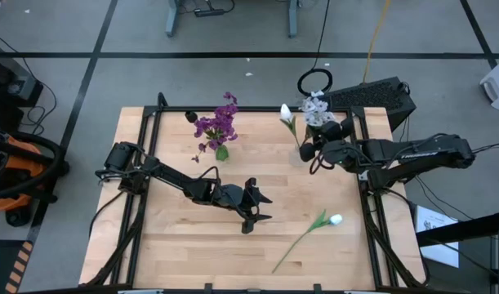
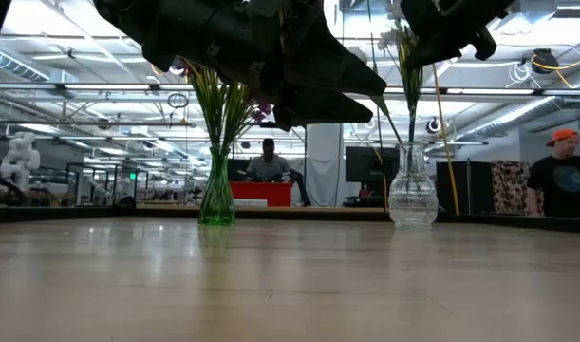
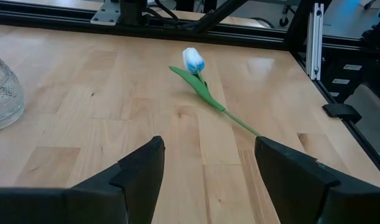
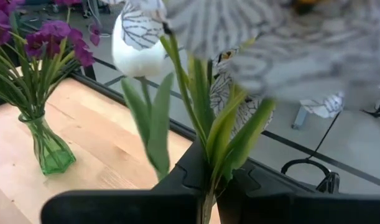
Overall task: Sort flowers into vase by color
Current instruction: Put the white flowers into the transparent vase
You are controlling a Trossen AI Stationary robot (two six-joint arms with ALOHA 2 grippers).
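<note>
A white tulip (image 1: pixel 335 219) on a long green stem lies flat on the table near its right near corner; it also shows in the left wrist view (image 3: pixel 193 60). My left gripper (image 1: pixel 264 207) (image 3: pixel 209 149) hovers open at mid-table, pointing at it from the left. Purple flowers (image 1: pixel 219 124) stand in a green vase (image 1: pixel 222 153) (image 2: pixel 216 199). Another white tulip (image 1: pixel 286 113) (image 4: pixel 137 45) stands in a clear vase (image 2: pixel 413 199). My right gripper (image 1: pixel 310 152) (image 4: pixel 209 186) is above that vase, shut on the pale grey-lilac flower (image 1: pixel 316 106). My right gripper pinches the grey-lilac flower's green stem with its leaves (image 4: pixel 209 163) between its two fingers (image 4: pixel 185 177), well below the blossom (image 4: pixel 289 43). The flower stands upright in the hold, over the clear vase. Its lower end shows below the gripper, reaching down into the vase.
The two vases stand in the table's far half, green one left of the clear one. A black frame rail (image 1: pixel 372 220) runs along the right edge, close to the lying tulip. People (image 2: pixel 561 180) are in the room beyond the far edge.
</note>
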